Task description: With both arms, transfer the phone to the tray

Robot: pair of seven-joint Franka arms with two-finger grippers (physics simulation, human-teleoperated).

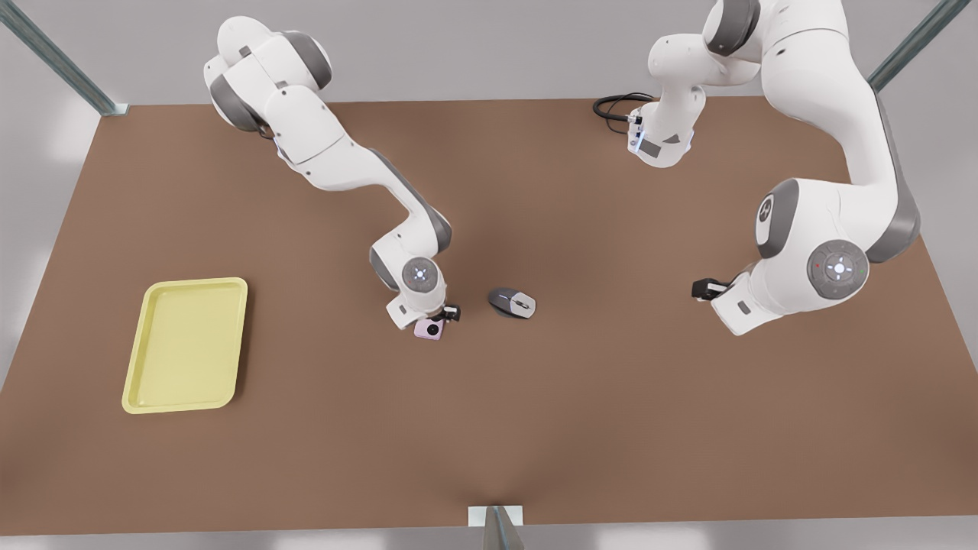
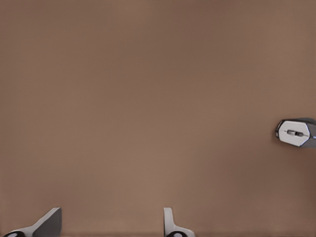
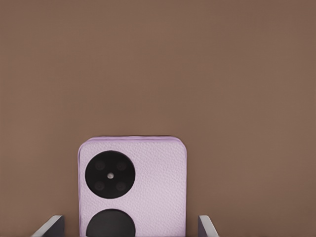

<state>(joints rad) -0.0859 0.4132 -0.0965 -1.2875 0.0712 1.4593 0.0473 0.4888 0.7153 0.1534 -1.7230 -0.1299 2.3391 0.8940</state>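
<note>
- Table [image 1: 535,397]: a brown flat surface carrying every item listed below.
- Phone [image 1: 429,329]: pale pink, nearly square, two black circles on its face; lay flat on the table near the middle, directly beneath one arm's wrist. In the right wrist view the phone [image 3: 132,186] sat between the two fingertips with a slim gap on each side.
- Right gripper [image 1: 435,321]: on the arm at the front view's left, poised low over the phone. Its fingers [image 3: 50,227] were spread wider than the phone and straddled it without touching either edge.
- Tray [image 1: 187,345]: pale yellow, shallow, rounded corners, raised rim; lay at about 9 o'clock from the phone, well apart from it, with nothing in it.
- Mouse [image 1: 513,302]: grey and oval, resting at roughly 2 o'clock from the phone, near it but not touching. It also appeared at the edge of the left wrist view [image 2: 295,133].
- Left gripper [image 1: 707,289]: on the arm at the front view's right, at about 3 o'clock from the mouse and well apart from it, waiting over bare table. Its fingers [image 2: 48,223] stood apart with nothing between them.
- Cable [image 1: 615,105]: black, looped on the table by the base of the arm at the front view's right.
</note>
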